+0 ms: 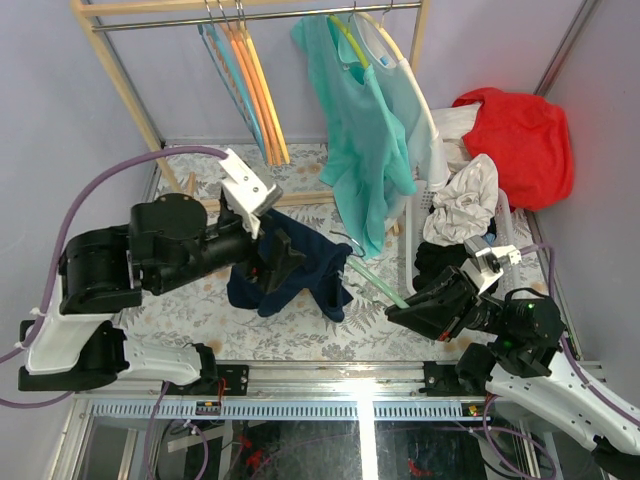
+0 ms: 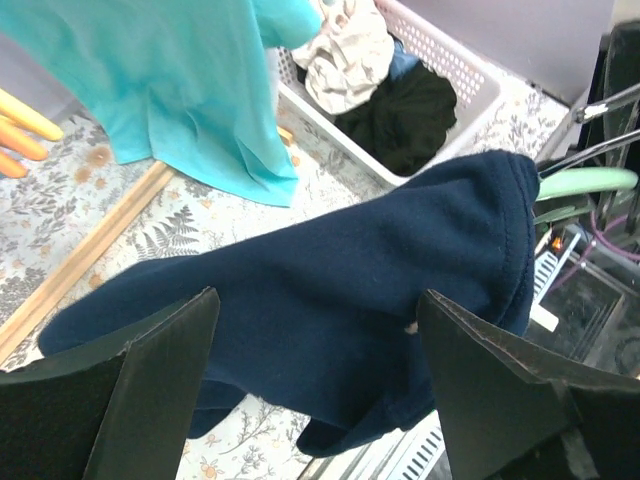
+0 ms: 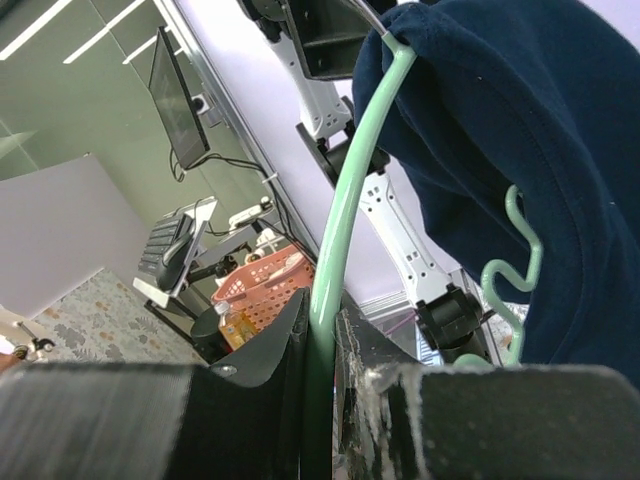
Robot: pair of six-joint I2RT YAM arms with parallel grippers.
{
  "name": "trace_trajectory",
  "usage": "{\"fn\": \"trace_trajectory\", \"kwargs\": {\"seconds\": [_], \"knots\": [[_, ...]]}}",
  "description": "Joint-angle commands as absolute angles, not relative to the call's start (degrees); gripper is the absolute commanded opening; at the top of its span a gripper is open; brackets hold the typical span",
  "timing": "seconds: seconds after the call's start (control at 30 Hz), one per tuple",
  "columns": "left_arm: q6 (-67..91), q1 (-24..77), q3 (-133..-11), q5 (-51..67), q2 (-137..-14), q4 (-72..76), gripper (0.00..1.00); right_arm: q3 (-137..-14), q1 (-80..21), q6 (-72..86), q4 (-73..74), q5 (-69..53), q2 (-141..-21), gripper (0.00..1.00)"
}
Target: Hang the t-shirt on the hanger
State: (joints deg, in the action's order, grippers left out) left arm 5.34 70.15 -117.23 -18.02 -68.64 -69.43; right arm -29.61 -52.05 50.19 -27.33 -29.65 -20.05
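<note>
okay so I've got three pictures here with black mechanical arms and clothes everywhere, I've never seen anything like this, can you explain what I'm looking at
These are two robot arms bolted at the near edge of a table. The wide picture looks down from above; the other two come from cameras on each wrist. The right gripper is shut on a mint-green hanger. A navy t-shirt is draped partly over that hanger, hanging down to the flowered table. The left gripper is open, its two dark fingers on either side of the shirt, gripping nothing. Behind stand a clothes rail with orange hangers, a teal shirt and a white basket of laundry.
</note>
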Motion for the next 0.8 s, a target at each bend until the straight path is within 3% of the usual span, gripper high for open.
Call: {"fn": "trace_trajectory", "kwargs": {"seconds": [0.0, 0.77], "knots": [[2.7, 70.56, -115.05, -10.7, -68.52, -67.89, 0.8, -33.8, -51.99, 51.03, -32.89, -32.69, -18.3, 0.0], [2.46, 70.61, -118.74, -1.42, -65.65, -65.15, 0.78, -35.31, -51.96, 51.94, -28.49, -37.11, -19.06, 0.0]]}}
